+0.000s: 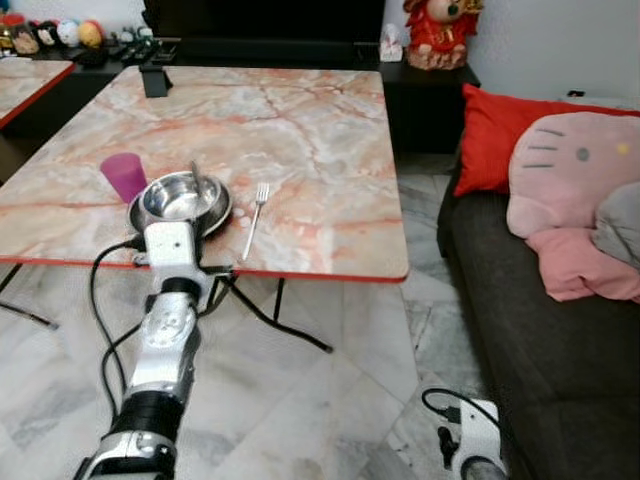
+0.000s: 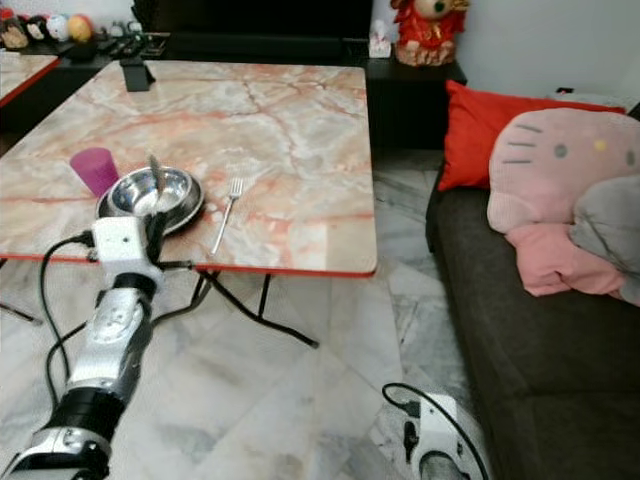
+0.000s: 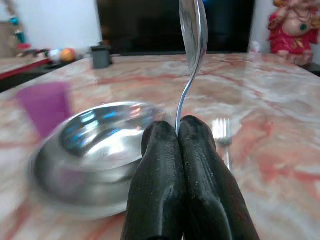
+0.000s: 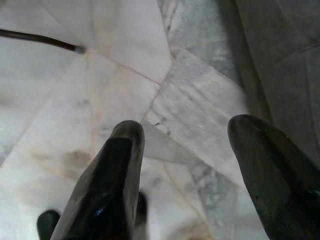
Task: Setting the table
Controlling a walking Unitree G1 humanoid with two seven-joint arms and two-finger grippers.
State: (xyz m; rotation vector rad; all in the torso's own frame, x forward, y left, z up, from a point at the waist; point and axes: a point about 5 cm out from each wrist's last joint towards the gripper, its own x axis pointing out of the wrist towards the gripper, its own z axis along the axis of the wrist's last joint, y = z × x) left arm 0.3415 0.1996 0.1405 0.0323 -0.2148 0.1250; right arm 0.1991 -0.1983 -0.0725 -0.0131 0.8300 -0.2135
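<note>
**Spoon held upright over the bowl**

The shiny silver metal spoon (image 3: pixel 192 30) stood upright, its handle pinched between the closed fingers of the left hand (image 3: pixel 177 131) at the near rim of the round steel bowl (image 1: pixel 181 198). A purple plastic cup (image 1: pixel 124 176) and a silver fork (image 1: pixel 256 215) flanked the bowl on the pink marble worktop (image 1: pixel 300 130). The right hand (image 4: pixel 192 132) hung spread and empty above the grey marble floor (image 4: pixel 200 95).

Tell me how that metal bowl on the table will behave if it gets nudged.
The metal bowl looks thin, polished steel, so it is probably light and would likely slide on the smooth marble table. Its wide, shallow shape suggests it would skid rather than tip. The purple cup stands close beside it, so a leftward push may knock that.
</note>
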